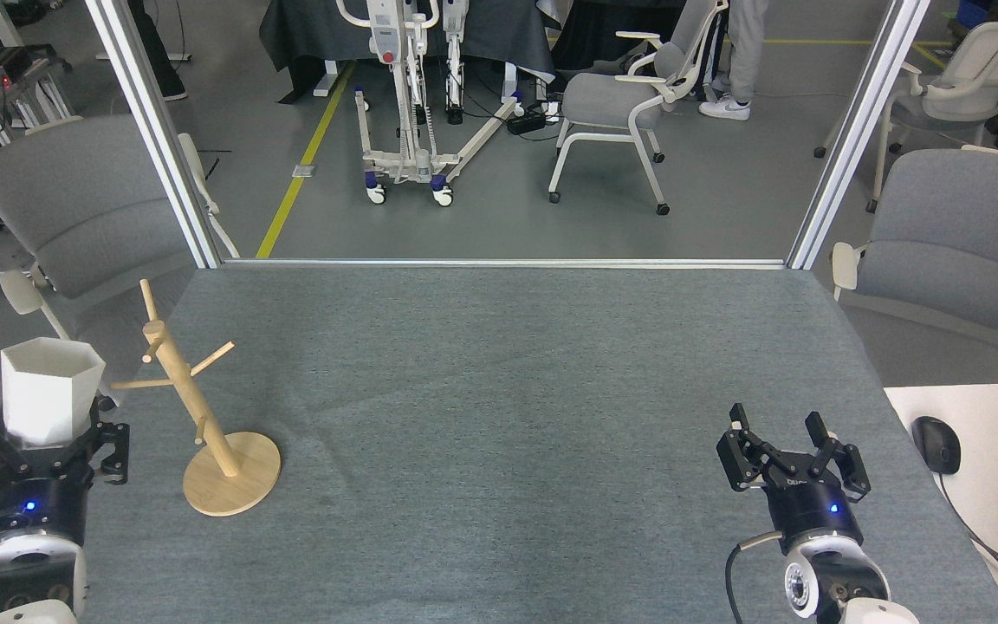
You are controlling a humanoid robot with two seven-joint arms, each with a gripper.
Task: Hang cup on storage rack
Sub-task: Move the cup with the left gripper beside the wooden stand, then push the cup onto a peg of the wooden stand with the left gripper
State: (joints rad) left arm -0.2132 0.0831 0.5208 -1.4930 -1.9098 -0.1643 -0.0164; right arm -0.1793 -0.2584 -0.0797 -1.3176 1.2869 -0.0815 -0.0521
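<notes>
The white hexagonal cup [50, 392] stands upright in my left gripper [35, 446], which is shut on its lower part at the table's left edge. The cup's mouth faces up. Its rim tab is not visible. The storage rack [196, 416], a light wooden mug tree with a round disc base and thin angled pegs, stands just right of the cup, its nearest peg tip close to the cup's side. My right gripper [783, 433] is open and holds nothing, low over the table at the front right.
The grey felt table [499, 390] stretches between the two arms. A white desk [984, 433] with a mouse [936, 444] and keyboard adjoins at the right. Grey chairs [74, 208] stand beyond both sides, and aluminium posts [152, 130] frame the far edge.
</notes>
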